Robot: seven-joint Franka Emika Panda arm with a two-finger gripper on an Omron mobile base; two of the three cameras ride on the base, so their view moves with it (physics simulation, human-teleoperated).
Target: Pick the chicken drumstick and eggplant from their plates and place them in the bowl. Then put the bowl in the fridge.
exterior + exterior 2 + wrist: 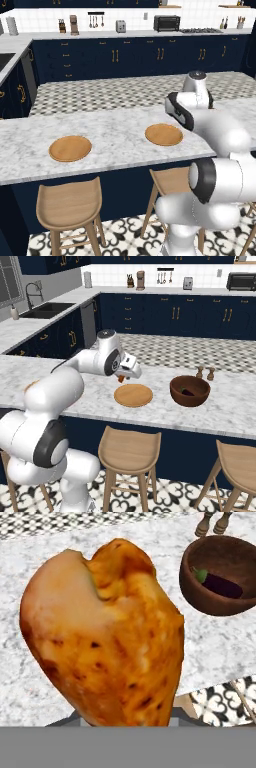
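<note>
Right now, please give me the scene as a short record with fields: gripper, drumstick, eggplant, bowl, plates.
gripper: shut on the chicken drumstick, above the counter
chicken drumstick: lifted off its plate, held over the marble counter
eggplant: lying inside the bowl
bowl: on the counter, beside the near plate
plates: two, both bare; one below the gripper, the other further along

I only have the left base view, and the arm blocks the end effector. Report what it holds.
Observer: The end effector is shut on the chicken drumstick, held above the counter.
Operator: Give me the bowl's position.
Observer: The bowl stands on the counter, to the right of the plate nearest the end effector.
Operator: Report its contents.
Observer: The eggplant lies inside it.
</note>
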